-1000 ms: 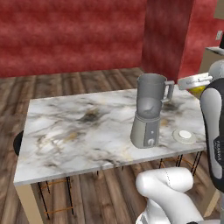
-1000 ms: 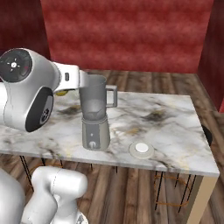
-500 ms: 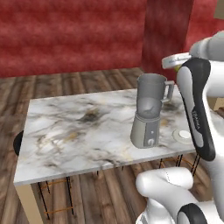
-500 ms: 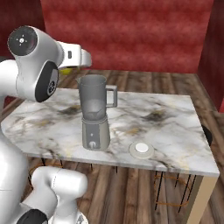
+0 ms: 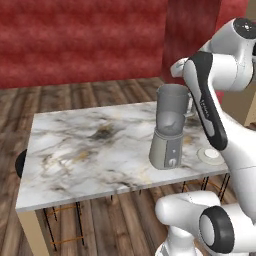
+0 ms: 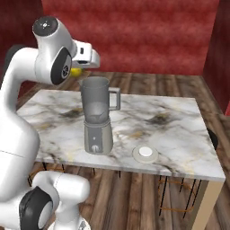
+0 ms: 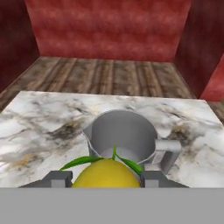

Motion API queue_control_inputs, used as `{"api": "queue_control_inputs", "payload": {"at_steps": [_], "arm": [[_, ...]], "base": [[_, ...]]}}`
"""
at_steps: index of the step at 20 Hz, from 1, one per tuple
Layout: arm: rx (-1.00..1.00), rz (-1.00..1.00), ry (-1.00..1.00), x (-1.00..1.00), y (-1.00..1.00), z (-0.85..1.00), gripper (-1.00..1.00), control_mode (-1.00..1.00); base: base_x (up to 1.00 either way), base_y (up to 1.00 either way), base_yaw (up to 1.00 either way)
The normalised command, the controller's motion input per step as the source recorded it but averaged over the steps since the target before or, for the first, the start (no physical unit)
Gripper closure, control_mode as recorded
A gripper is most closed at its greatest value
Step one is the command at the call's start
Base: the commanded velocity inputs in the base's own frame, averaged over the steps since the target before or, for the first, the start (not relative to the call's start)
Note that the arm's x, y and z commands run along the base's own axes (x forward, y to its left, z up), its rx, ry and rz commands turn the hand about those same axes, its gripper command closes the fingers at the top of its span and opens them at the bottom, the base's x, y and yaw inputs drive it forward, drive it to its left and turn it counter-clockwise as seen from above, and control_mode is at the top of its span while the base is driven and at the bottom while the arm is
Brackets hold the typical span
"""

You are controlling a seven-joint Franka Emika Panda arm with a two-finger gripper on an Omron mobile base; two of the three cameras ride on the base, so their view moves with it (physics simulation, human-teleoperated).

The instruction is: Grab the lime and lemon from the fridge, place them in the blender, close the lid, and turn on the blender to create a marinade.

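My gripper [image 7: 106, 178] is shut on the lemon [image 7: 106, 174], a yellow fruit with thin green leaves. In the right base view the lemon [image 6: 76, 71] hangs just above and to the left of the blender's [image 6: 96, 117] open jar. From the hand, the jar's mouth [image 7: 120, 131] lies just ahead and below. The blender [image 5: 169, 132] stands near the table's front edge. The white lid [image 6: 145, 152] lies flat on the table to the blender's right, and the lid [image 5: 210, 154] also shows past my forearm. The lime and the fridge are out of view.
The marble table [image 5: 90, 145] stands on a wood floor before red walls. A dark stool [image 5: 20, 162] sits at its left end, and a dark stool [image 6: 212, 137] shows at its right end. My white forearm crosses close by the jar's right side.
The arm has swung from the right side in over the table, carrying the lemon up to the blender jar's mouth. Blender and lid have not moved.
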Motion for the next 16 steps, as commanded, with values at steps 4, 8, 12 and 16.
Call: {"api": "queue_control_inputs", "payload": {"at_steps": [4,8,12,16], "arm": [[0.0,0.0,0.08,0.67,0.0,-0.48,1.0,-1.0],[0.0,0.0,0.03,0.55,0.0,-0.55,1.0,-1.0],[0.0,0.0,0.03,0.48,0.0,-0.5,1.0,-1.0],[0.0,0.0,0.0,0.12,0.0,-0.56,1.0,-1.0]], "base": [[0.0,0.0,0.0],[0.0,0.0,0.0],[0.0,0.0,0.0],[0.0,0.0,0.0]]}}
